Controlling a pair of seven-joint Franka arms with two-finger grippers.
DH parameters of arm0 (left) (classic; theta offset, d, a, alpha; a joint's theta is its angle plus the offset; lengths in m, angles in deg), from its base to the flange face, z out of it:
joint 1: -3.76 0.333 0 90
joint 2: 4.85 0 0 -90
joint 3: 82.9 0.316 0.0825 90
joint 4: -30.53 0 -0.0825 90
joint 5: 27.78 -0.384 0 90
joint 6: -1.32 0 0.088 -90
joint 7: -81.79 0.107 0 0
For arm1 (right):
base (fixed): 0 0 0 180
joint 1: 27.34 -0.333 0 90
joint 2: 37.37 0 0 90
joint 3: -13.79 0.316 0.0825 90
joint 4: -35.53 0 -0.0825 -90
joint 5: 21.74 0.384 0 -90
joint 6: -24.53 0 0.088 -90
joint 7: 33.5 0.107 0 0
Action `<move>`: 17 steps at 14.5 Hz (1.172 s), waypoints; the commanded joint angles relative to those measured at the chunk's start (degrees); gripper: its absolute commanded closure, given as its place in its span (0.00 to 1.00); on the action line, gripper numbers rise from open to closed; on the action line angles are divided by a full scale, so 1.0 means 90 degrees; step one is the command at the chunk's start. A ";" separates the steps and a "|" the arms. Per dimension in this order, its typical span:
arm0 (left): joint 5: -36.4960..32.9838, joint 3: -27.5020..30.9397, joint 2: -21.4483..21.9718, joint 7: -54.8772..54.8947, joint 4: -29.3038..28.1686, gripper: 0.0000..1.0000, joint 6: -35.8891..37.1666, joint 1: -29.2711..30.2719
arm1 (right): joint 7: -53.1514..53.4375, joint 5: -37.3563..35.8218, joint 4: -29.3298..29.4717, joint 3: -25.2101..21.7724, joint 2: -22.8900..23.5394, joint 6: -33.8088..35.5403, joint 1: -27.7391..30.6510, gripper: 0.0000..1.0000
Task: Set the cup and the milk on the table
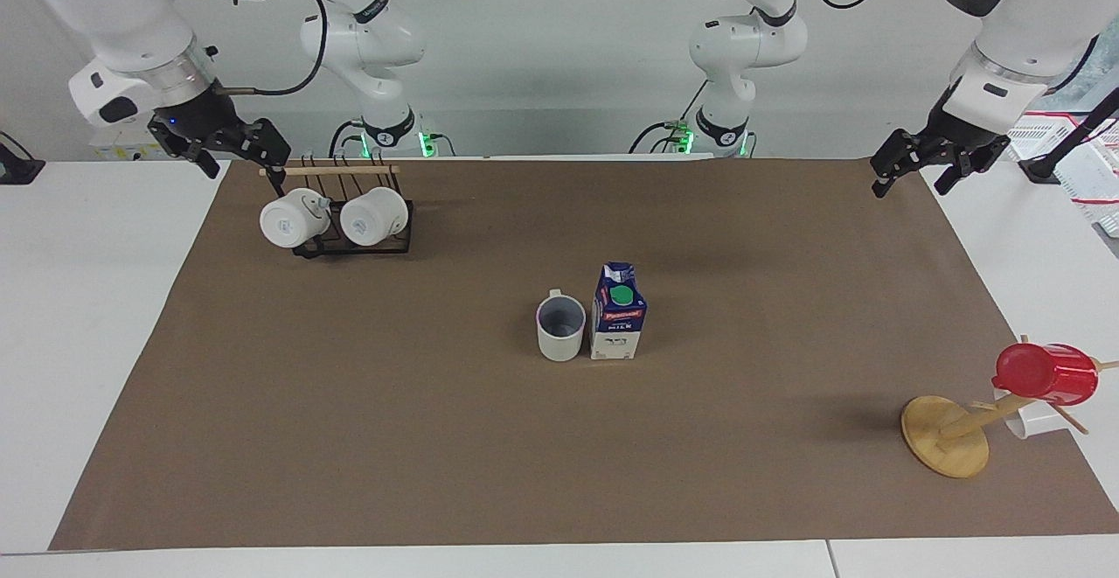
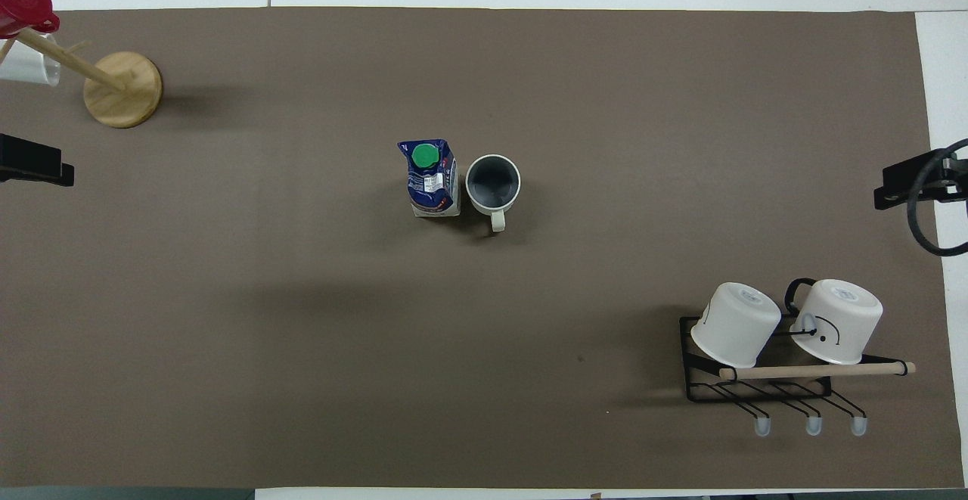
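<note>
Upright mid-table: cup (image 1: pixel 560 326) (image 2: pixel 493 184) and milk (image 1: pixel 618 312) (image 2: pixel 430 178), side by side on the brown paper of the table (image 1: pixel 350 438) (image 2: pixel 302 296), well apart from either gripper. Raised and empty over the paper's edge at its own end: left gripper (image 1: pixel 912 172), fingers apart. Likewise raised, empty and spread: right gripper (image 1: pixel 240 163), off to the side of the black rack (image 1: pixel 354 244) (image 2: pixel 756 390) with two white mugs (image 1: pixel 337 219) (image 2: pixel 786 322). Mug tree (image 1: pixel 948 434) (image 2: pixel 121 90) with red cup (image 1: pixel 1045 373) (image 2: pixel 23 2) below the left gripper in the facing view.
</note>
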 commanded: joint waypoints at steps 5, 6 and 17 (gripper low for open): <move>0.0071 -0.0002 0.0232 0.0156 -0.0228 0.00 0.0038 0.0066 | 0.0286 0.0034 -0.0037 0.0056 -0.0011 -0.0001 0.0044 0.00; 0.0071 -0.0002 0.0242 0.0156 -0.0228 0.00 0.0077 0.0066 | 0.0296 0.0063 -0.0046 0.0056 -0.0020 -0.0001 0.0054 0.00; 0.0071 -0.0002 0.0261 0.0156 -0.0218 0.00 0.0067 0.0056 | -0.0055 -0.0083 0.0012 0.0075 0.0019 -0.0226 -0.0005 0.00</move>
